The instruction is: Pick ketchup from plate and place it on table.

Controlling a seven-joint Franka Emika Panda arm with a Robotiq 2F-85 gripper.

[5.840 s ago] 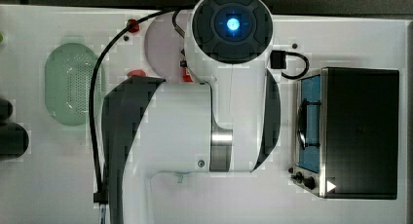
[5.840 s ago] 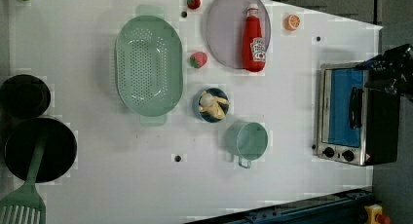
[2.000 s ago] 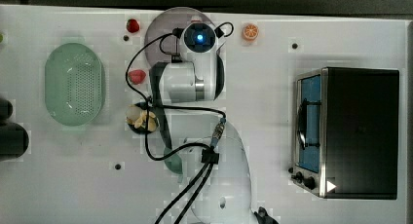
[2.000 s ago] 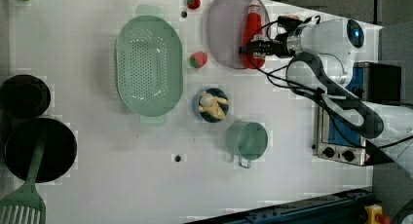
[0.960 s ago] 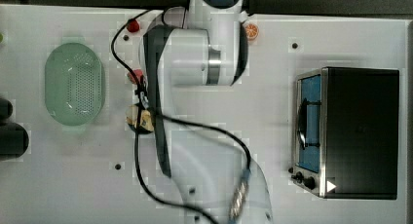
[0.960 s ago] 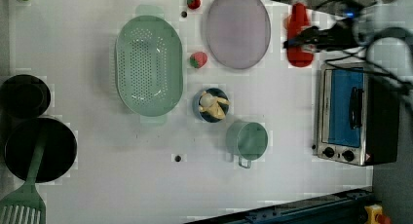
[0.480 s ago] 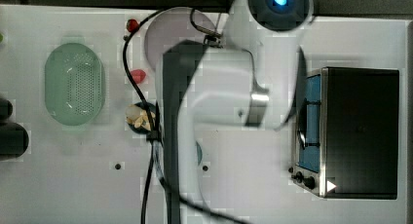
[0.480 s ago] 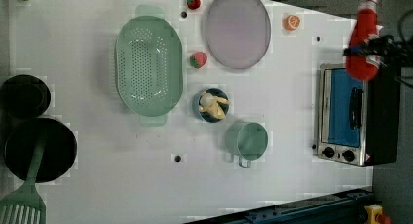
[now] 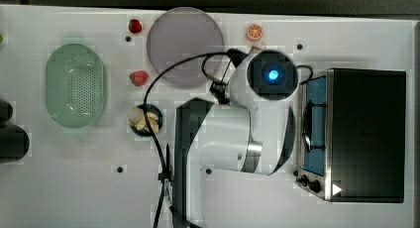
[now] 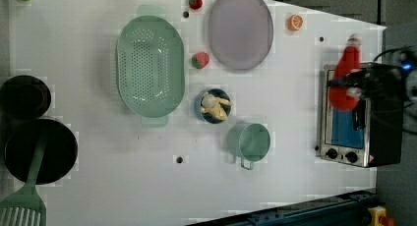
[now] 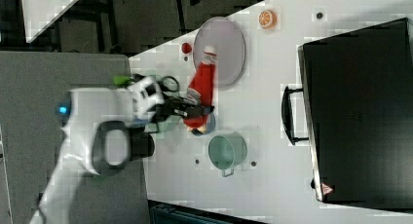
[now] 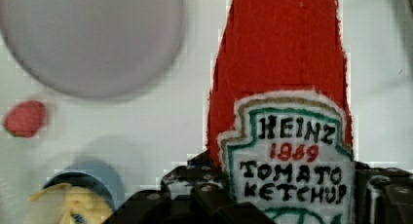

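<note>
The black two-fingered gripper [image 11: 187,108] grips the red soft-looking ketchup bottle with its white label [image 11: 200,95] around the lower body, in the air, off the greyish-lilac round plate [image 9: 185,45] – lower it level onto bare white dotted table [image 9: 257,198] – away from the dishes.

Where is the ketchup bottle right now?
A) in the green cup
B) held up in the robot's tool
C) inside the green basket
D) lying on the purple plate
B: the tool grips the ketchup bottle, and the plate is bare.
</note>
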